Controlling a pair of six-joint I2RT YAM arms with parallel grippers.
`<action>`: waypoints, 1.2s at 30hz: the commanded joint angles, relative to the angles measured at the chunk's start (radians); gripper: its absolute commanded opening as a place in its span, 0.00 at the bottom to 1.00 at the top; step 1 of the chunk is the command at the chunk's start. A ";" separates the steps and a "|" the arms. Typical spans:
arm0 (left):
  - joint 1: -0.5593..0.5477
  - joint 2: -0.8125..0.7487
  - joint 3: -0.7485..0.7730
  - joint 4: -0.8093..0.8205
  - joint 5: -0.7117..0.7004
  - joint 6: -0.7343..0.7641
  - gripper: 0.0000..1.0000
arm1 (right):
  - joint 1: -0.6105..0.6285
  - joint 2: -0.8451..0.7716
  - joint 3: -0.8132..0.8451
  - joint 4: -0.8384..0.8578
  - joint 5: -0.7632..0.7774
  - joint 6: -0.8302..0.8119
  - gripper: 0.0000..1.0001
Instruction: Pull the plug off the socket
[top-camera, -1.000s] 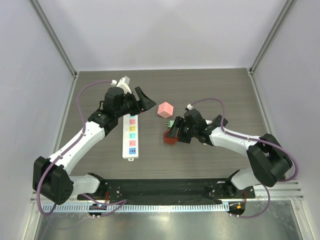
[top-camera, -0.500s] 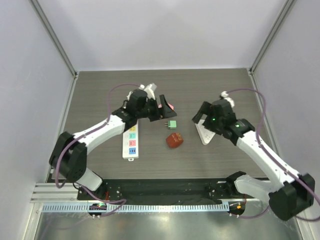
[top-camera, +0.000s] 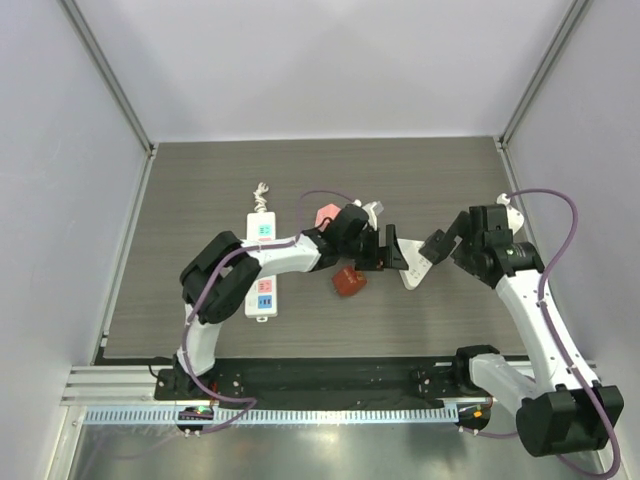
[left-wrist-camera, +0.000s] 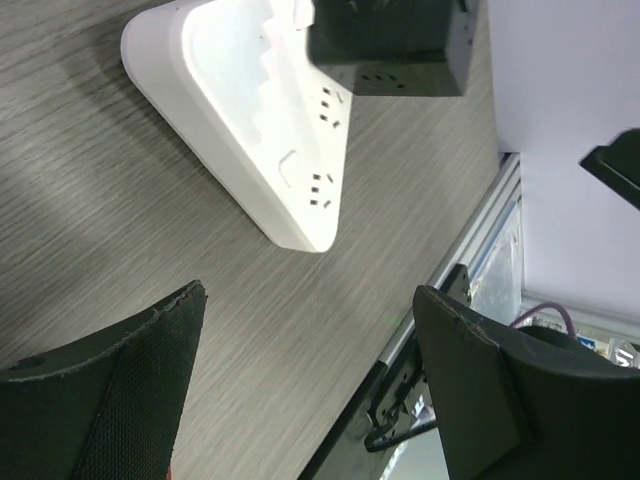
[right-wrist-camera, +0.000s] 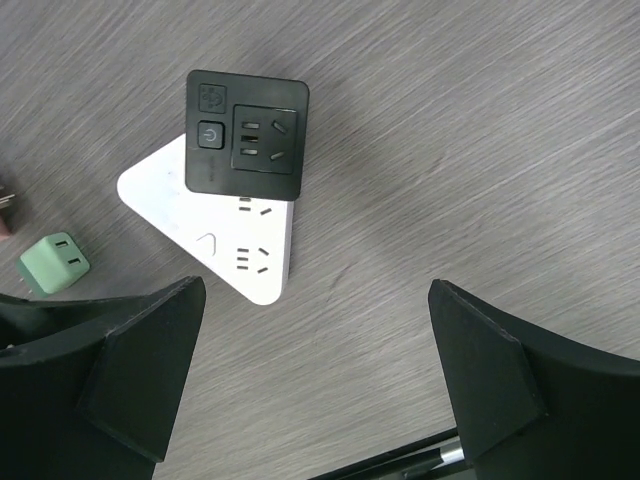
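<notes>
A black plug (right-wrist-camera: 247, 135) sits pushed into the top of a white triangular socket (right-wrist-camera: 222, 240) lying flat on the table. From above, the plug (top-camera: 394, 247) and socket (top-camera: 413, 272) lie between both arms. My left gripper (top-camera: 375, 254) is just left of them and open, and nothing lies between its fingers (left-wrist-camera: 120, 400); the socket (left-wrist-camera: 250, 130) is ahead of it. My right gripper (top-camera: 443, 245) hovers just right of the socket, wide open (right-wrist-camera: 315, 288) and holding nothing.
A small green plug (right-wrist-camera: 52, 265) lies left of the socket. A dark red block (top-camera: 349, 282) sits near it, and a pink block (top-camera: 325, 215) is behind the left arm. A long white power strip (top-camera: 262, 272) lies at left. The table's front edge (left-wrist-camera: 450, 270) is close.
My left arm has swung right from the power strip to beside the triangular socket. My right gripper left the red block, opened wide and drew back to the right.
</notes>
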 joint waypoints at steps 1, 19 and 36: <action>-0.014 0.039 0.056 0.049 -0.022 -0.034 0.85 | -0.034 0.028 0.010 0.024 -0.039 -0.036 1.00; -0.022 0.220 0.185 0.030 -0.056 -0.064 0.81 | -0.068 0.189 -0.066 0.294 -0.137 0.016 1.00; -0.022 0.296 0.259 -0.038 -0.068 -0.047 0.50 | -0.091 0.306 -0.111 0.474 -0.143 0.007 0.79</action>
